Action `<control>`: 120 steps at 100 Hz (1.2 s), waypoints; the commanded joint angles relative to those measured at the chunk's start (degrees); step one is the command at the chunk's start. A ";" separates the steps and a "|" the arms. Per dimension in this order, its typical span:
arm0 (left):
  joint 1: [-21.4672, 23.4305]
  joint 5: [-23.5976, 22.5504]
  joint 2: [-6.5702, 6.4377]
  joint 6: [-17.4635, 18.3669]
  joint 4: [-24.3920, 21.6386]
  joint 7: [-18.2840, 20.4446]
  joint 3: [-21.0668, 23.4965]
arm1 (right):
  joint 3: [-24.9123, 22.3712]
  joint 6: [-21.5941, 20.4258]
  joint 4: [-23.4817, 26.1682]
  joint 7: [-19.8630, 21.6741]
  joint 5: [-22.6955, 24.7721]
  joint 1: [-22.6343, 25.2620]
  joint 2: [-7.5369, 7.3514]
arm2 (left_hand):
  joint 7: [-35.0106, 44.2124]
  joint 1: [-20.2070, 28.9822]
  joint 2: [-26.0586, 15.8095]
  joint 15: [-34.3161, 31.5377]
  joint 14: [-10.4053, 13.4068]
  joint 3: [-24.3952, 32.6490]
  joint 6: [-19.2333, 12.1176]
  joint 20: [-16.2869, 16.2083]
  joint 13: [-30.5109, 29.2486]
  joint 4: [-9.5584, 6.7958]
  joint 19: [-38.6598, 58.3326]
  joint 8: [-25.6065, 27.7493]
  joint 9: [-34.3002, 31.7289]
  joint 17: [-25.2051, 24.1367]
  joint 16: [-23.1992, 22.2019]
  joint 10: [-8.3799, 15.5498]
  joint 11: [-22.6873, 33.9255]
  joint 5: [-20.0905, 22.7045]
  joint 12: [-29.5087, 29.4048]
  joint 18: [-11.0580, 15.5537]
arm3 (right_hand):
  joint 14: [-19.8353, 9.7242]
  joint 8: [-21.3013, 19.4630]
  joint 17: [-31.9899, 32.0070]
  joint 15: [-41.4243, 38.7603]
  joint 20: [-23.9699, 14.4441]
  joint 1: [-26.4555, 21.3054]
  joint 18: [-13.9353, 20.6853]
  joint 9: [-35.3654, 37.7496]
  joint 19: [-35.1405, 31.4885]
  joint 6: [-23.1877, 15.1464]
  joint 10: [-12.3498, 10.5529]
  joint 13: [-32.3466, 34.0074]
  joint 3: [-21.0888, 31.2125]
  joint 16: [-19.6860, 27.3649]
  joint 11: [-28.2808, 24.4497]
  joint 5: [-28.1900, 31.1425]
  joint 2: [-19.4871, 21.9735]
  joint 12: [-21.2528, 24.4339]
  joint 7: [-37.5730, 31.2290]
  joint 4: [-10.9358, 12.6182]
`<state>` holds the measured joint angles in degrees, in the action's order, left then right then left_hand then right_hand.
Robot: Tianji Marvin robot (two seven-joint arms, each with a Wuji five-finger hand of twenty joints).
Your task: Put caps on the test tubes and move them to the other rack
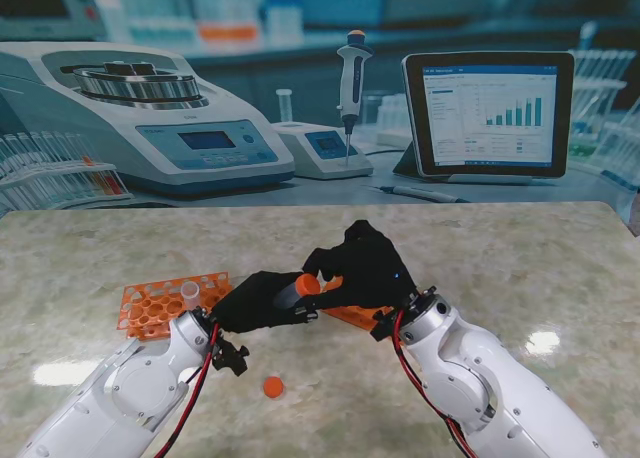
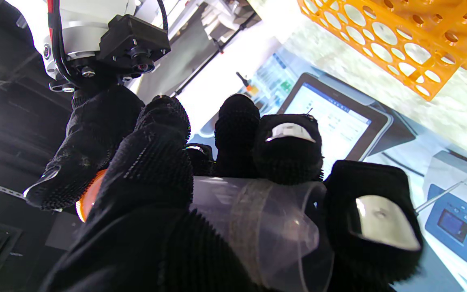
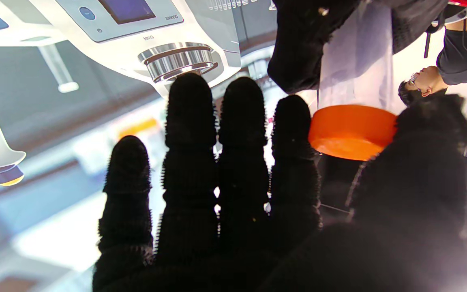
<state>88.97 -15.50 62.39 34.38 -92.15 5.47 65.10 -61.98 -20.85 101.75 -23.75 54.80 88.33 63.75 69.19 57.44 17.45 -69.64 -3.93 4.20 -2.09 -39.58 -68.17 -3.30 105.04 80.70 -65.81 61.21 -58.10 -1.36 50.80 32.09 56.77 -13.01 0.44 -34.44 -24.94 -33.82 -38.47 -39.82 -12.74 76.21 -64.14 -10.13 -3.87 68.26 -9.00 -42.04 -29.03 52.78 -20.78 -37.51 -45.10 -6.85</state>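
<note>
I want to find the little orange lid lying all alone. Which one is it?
Look at the marble table, then at the robot's left arm rising from the near corner. Just right of it lies the loose orange cap, flat and untouched, unlike the cap on the tube between both hands.

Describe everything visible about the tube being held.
The tube is clear plastic, cylindrical, lying roughly level above the table between both hands. The left hand wraps its body; an orange cap sits on its end, pinched by the right hand. Whether it holds anything cannot be told.
</note>
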 commanded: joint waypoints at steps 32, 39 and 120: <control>0.09 -0.05 0.13 0.23 -0.62 0.26 -0.23 | 1.18 2.02 -0.63 -1.01 0.53 -0.31 0.58 | 1.29 1.23 -2.95 -1.63 2.05 0.49 -2.49 0.55 -3.36 0.22 10.78 1.69 -0.68 1.13 -0.88 2.65 1.13 -0.09 1.09 7.57 | -1.83 -6.02 -1.24 -3.34 -0.59 -3.65 1.59 4.17 -2.39 -10.04 -2.13 3.73 6.96 -0.98 -3.53 10.78 3.60 -1.85 -2.61 2.63; 0.09 -0.05 0.13 0.24 -0.62 0.26 -0.23 | 1.42 2.34 -0.72 -1.29 0.48 -0.43 0.65 | 1.27 1.32 -2.93 -1.63 2.05 0.54 -2.52 0.56 -3.36 0.20 10.77 1.68 -0.67 1.13 -0.88 2.67 1.13 -0.13 1.08 7.55 | -1.76 -6.50 -1.44 -3.73 -0.61 -3.08 1.60 4.46 -2.61 -9.88 -2.11 3.99 6.87 -1.12 -3.92 11.43 3.86 -2.05 -2.72 2.65; 0.32 -0.28 0.12 0.19 -0.93 0.20 -0.07 | 2.88 5.39 -0.41 1.08 -1.56 -1.41 0.89 | 1.28 1.17 -2.89 -1.63 2.05 0.56 -2.57 0.61 -3.36 0.16 10.82 1.67 -0.69 1.13 -0.88 2.73 1.12 -0.06 1.07 7.47 | -0.98 -17.38 -3.82 -12.15 0.25 9.38 1.67 6.98 -5.38 -12.86 -2.37 6.82 7.58 -1.73 -15.80 20.73 8.45 -2.35 -9.31 3.28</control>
<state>89.11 -15.58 62.38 34.36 -92.31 5.38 65.27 -59.46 -15.80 101.31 -23.35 53.70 87.01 64.15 69.20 57.44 17.45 -69.23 -3.93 4.20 -2.09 -39.57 -68.17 -3.30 105.04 80.70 -65.81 61.21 -58.10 -1.36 50.80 32.09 56.77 -13.01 0.42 -51.29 -28.74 -44.41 -38.44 -28.90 -12.03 81.42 -67.62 -16.63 -4.70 72.59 -7.01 -43.34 -42.74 70.46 -19.26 -40.45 -52.52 -5.84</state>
